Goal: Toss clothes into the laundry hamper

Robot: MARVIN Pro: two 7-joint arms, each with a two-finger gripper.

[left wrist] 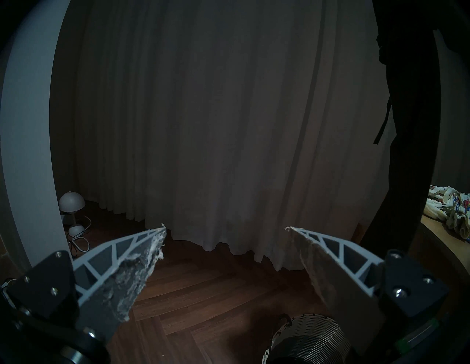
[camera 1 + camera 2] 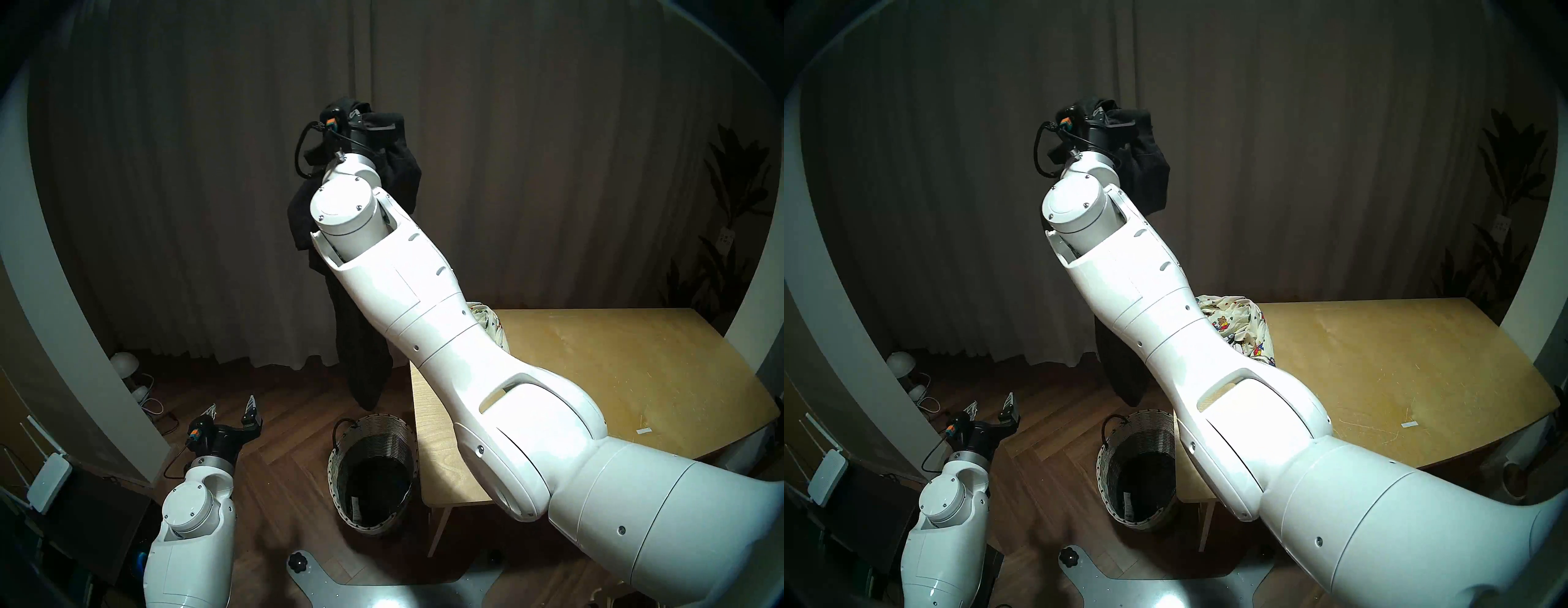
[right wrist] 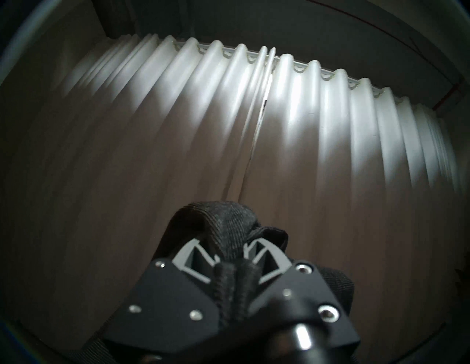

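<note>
Our right gripper [image 3: 230,254] pinches the dark garment [image 2: 360,339], which dangles below its jaws above the wicker hamper [image 2: 373,471]. Our left gripper [image 1: 225,228] gapes wide, empty. The bear-print garment [image 2: 1242,327] lies on the table [image 2: 1399,361].

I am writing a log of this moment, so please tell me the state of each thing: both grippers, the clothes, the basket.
Right gripper: raised high, shut on dark garment.
Dark garment: hanging above the basket.
Left gripper: open, empty.
Basket: upright on the floor, something dark inside.
Printed garment: crumpled on the table.
</note>
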